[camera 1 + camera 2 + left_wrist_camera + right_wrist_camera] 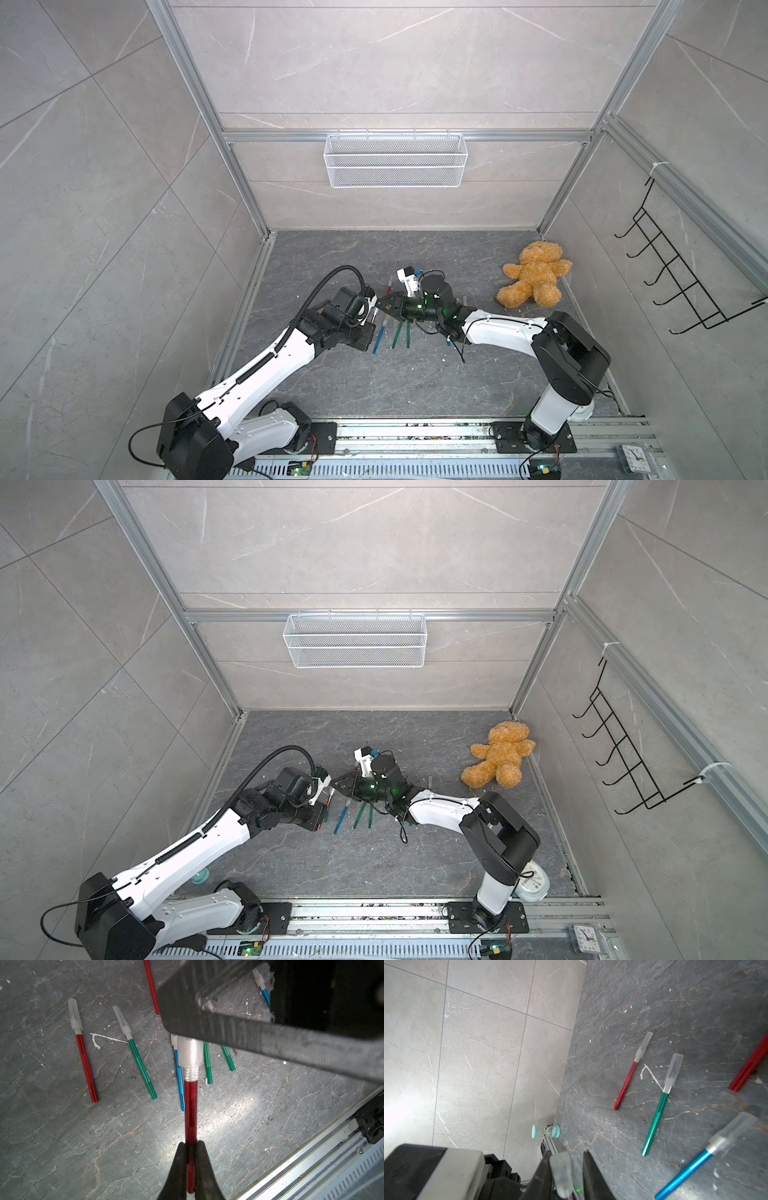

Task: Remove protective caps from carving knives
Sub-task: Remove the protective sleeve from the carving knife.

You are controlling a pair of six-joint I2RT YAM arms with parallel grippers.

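my left pincer point(190, 1145) is clamped tight on the handle of one red knife point(190, 1109), holding it above the table point(249, 1126). its cap point(190, 1051) is on, and that capped end sits between the jaws of my right pincer point(566, 1153), which stand narrow: one finger lies against the cap, a slim gap shows at the other. in the left wrist view i count eight knives: three red, three green, two blue. seven lie on the table in a loose row under the held one. five of them show caps: one red point(86, 1064), two green point(141, 1064), both blue point(180, 1084) point(266, 995). the other red point(152, 991) and one green point(207, 1064) point(228, 1057) have tips i cannot see. one teddy point(534, 274) lies well apart, near the far corner.
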